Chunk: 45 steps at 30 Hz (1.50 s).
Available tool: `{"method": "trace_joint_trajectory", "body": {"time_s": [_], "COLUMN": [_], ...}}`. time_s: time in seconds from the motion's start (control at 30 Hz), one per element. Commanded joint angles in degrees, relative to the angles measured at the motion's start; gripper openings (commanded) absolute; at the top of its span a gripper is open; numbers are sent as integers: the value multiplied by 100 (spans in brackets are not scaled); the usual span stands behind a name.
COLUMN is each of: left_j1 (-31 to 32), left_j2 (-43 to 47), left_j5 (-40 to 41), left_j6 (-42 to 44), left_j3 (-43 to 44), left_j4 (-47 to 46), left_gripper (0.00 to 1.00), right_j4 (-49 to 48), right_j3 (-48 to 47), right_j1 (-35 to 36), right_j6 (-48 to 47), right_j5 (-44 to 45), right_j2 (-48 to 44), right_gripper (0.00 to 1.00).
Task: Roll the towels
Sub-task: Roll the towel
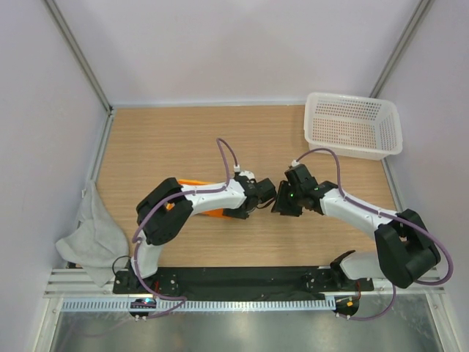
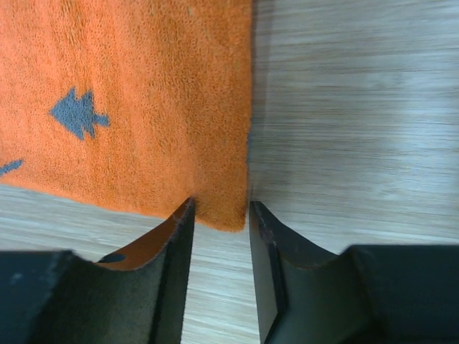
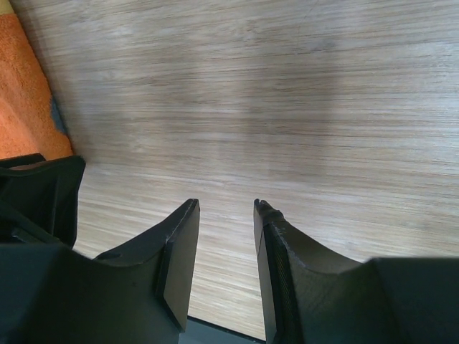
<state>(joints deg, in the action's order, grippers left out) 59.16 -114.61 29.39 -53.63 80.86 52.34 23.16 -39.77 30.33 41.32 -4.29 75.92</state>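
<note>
- Left tool (image 2: 221,206) released, jaws straddling a corner of the orange towel (image 2: 143,93).
- Right tool (image 3: 226,206) released, holding nothing, above the surface (image 3: 301,107) just right of the orange towel.

The orange towel (image 2: 143,100) showed a fuzzy, matt cloth pile with dull grey-blue marks in it. The worktop (image 2: 358,107) was pale wood grain, smooth with a faint sheen. The grey towel (image 1: 91,235) looked soft, dull cloth. The basket (image 1: 344,149) was white perforated plastic. The left end effector (image 2: 221,215) and right end effector (image 3: 226,211) were matt black, slightly rough along the finger edges.
</note>
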Motion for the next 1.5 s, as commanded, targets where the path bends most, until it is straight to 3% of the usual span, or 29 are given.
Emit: {"method": "trace_joint_trajectory", "body": {"time_s": [0.0,0.27,0.3,0.33,0.63,0.8,1.07,1.23,1.47], "left_j1": [-9,-18,-27,-53,-229,-387,-528,-581,-756], "left_j2": [-62,158,245,298,1624,1907,2083,2232,2575], "left_j5": [199,59,50,15,-477,-794,-1084,-1154,-1339], "left_j6": [-201,-52,-51,-43,71,142,230,230,151], "left_j3": [-219,-764,-817,-913,-2302,-2777,-3076,-3251,-3620], "left_j4": [-100,-732,-768,-821,-2139,-2641,-3045,-3203,-3449], "left_gripper": [36,15,5,1,1,0,0,0,1], "right_j4": [-101,-127,-162,-276,-2207,-3184,-3959,-3872,-3467], "right_j3": [4,-66,-75,-75,-215,-470,-1094,-1647,-1754], "right_j1": [-35,-53,-53,-44,-44,104,720,949,852], "right_j6": [16,25,25,34,1174,1651,2152,2126,1827], "right_j5": [-63,-176,-229,-299,-2038,-2330,-2295,-2216,-1961], "right_j2": [63,195,221,230,975,1644,2875,3534,3579], "right_gripper": [43,43,43,43,57,63,64,58,35]}}
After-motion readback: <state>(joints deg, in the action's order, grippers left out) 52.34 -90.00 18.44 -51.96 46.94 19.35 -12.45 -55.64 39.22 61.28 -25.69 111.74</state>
